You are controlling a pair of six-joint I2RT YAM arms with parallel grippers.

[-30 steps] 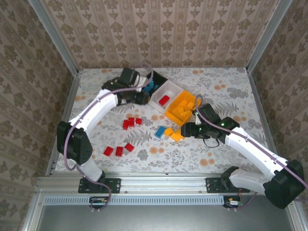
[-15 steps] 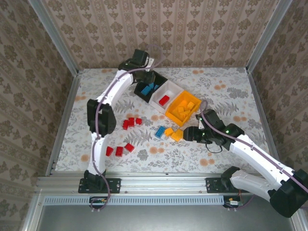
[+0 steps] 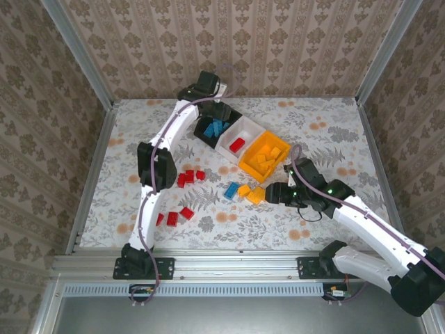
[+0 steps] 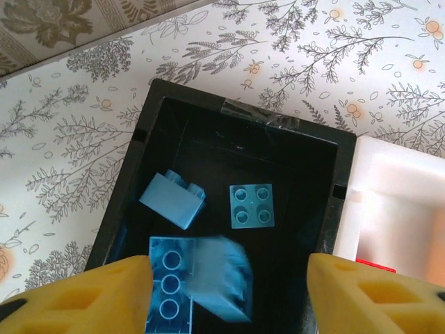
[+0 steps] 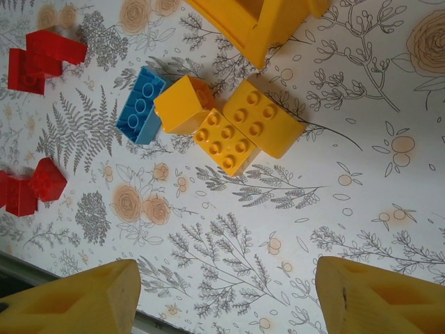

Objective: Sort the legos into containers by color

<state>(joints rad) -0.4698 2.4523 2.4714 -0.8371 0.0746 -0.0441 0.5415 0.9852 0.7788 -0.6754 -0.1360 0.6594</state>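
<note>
My left gripper hangs open over the black bin, which holds several blue bricks. One blue brick is blurred between the fingers and not gripped. In the top view the left gripper is above the black bin, with the white bin and orange bin beside it. My right gripper is open and empty, just short of three orange bricks and a blue brick. From above, the right gripper sits right of the orange bricks.
Red bricks lie in two groups on the table. A red brick sits in the white bin and several orange ones in the orange bin. The orange bin's corner is just beyond the loose bricks.
The left arm stretched out over the black bin and its gripper opened, letting go of a blue brick that is dropping in. The right gripper stayed about where it was, near the orange bricks.
</note>
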